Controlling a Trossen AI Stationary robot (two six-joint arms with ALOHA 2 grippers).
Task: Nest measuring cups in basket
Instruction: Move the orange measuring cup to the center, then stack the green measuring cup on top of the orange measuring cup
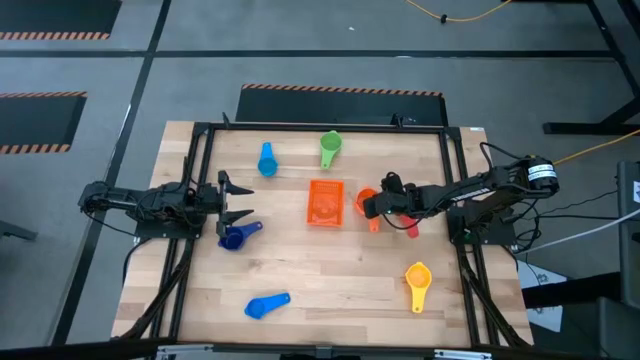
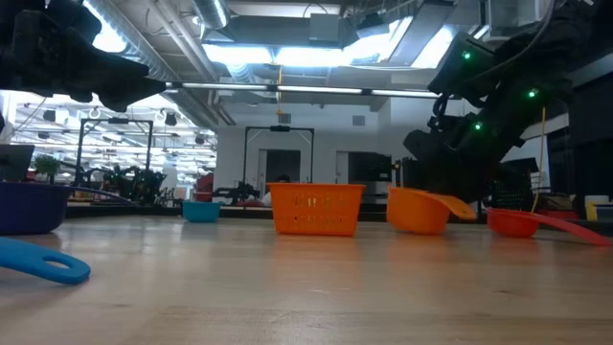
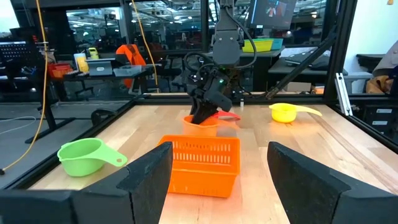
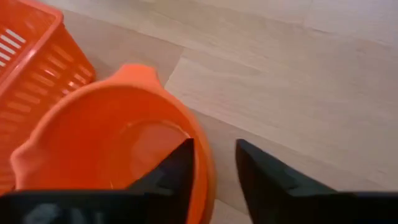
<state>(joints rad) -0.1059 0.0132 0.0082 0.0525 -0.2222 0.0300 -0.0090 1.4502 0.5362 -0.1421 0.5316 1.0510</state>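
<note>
The basket (image 1: 326,203) is standing mid-table, looking empty, so nesting is only beginning. The right claw (image 4: 211,171) is releasing the orange cup's (image 4: 112,149) rim just beside it. The left claw (image 1: 236,200) is waiting spread apart. Six cups are lying scattered.

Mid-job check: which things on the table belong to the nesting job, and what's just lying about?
Job: basket; orange cup at the right gripper; red cup; green cup; light blue cup; dark blue cup; blue cup; yellow cup.
Lying about: nothing.
</note>
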